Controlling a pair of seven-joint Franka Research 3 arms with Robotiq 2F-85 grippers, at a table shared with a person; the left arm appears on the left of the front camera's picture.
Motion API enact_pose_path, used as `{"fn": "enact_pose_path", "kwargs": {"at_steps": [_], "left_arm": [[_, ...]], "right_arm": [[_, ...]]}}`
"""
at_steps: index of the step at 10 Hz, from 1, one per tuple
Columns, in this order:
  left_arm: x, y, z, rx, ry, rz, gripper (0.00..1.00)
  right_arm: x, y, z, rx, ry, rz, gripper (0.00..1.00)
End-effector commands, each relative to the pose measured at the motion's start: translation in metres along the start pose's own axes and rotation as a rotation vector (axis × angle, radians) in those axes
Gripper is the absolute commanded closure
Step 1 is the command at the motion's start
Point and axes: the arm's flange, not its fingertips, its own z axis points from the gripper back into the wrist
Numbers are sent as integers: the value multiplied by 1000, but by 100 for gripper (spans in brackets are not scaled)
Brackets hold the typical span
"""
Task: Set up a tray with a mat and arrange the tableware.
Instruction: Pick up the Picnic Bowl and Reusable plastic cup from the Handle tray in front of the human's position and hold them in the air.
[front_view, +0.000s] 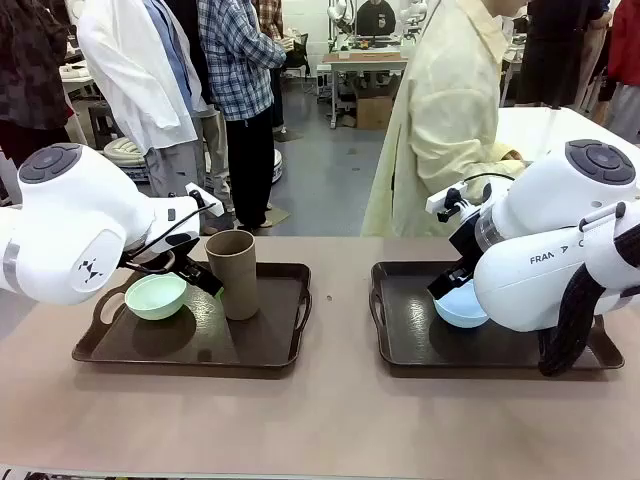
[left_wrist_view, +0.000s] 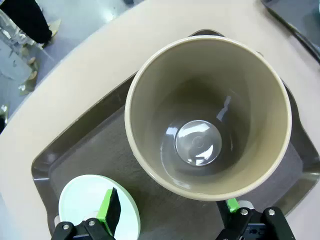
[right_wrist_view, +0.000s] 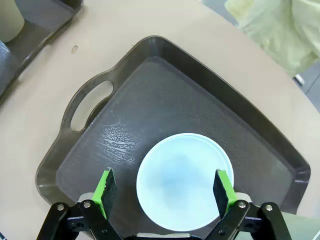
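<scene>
Right wrist: pincer (right_wrist_view: 165, 190) seemingly astride bowl (right_wrist_view: 184, 172)

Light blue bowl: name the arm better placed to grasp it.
Right. Its open fingers straddle the light blue bowl; the left arm is at the brown tumbler on the other tray.

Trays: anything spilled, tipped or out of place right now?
Nothing stands out. The brown tumbler stands upright beside the mint bowl on the left tray; the blue bowl sits flat on the right tray. No spills or damage show.
</scene>
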Motion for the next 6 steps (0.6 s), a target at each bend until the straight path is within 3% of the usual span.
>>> {"fn": "enact_pose_path", "kwargs": {"at_steps": [1, 6], "left_arm": [[0, 0, 0, 0, 0, 0, 0], [0, 0, 0, 0, 0, 0, 0]], "right_arm": [[0, 0, 0, 0, 0, 0, 0], [0, 0, 0, 0, 0, 0, 0]]}}
